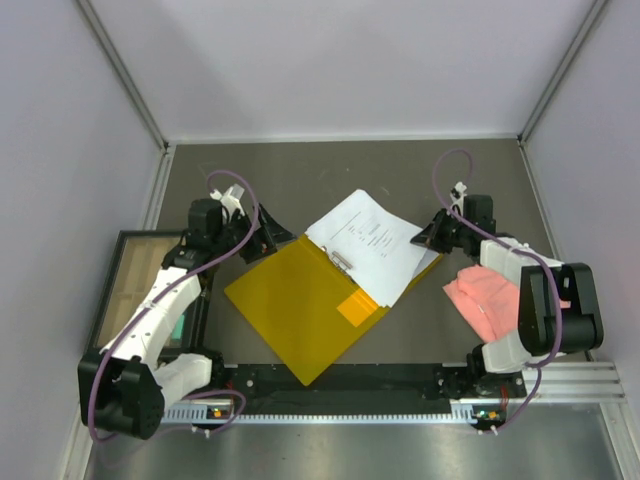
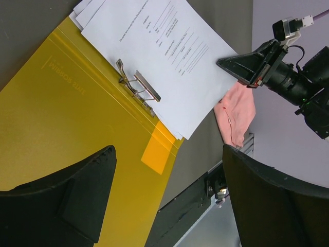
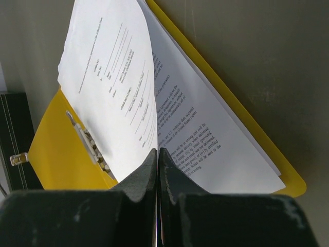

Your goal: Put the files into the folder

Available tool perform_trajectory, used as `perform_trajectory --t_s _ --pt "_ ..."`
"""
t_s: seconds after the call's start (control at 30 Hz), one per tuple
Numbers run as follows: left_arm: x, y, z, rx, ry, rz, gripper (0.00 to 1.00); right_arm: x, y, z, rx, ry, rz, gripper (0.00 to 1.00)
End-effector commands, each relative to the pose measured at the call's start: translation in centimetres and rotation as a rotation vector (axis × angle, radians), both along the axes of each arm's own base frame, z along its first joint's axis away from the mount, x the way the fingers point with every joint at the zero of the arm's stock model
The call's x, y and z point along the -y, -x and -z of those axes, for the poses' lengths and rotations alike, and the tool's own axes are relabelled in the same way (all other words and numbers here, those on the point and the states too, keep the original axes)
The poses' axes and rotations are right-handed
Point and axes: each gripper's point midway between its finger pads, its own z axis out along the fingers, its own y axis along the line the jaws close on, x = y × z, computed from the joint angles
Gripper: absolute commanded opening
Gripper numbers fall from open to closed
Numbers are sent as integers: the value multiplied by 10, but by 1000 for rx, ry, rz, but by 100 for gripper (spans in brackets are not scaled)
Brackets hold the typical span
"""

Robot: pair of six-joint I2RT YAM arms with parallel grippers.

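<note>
Right gripper (image 3: 158,153): my fingers are closed flat together, pinching the right edge of the top sheet of the files (image 1: 365,240). That sheet bows up off the stack.

Left gripper (image 1: 277,237): my jaws are wide apart with nothing held, at the far-left edge of the folder (image 1: 290,310).

The folder lies open mid-table (image 1: 300,180), yellow inside up, with the clip (image 1: 341,262) on its spine. The files rest on its far-right half and overhang the far edge.

A pink cloth (image 1: 480,295) lies to the right, near the folder and partly under my right arm.
</note>
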Motion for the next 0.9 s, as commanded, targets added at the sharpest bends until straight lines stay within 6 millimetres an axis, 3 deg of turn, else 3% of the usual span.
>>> perform_trajectory --t_s 0.0,0.87 --pt "4 -5 -7 46 10 5 88 -3 -15 -22 98 -12 1 0" --pt "9 0 -4 41 10 20 88 -20 -13 -16 94 14 -11 0"
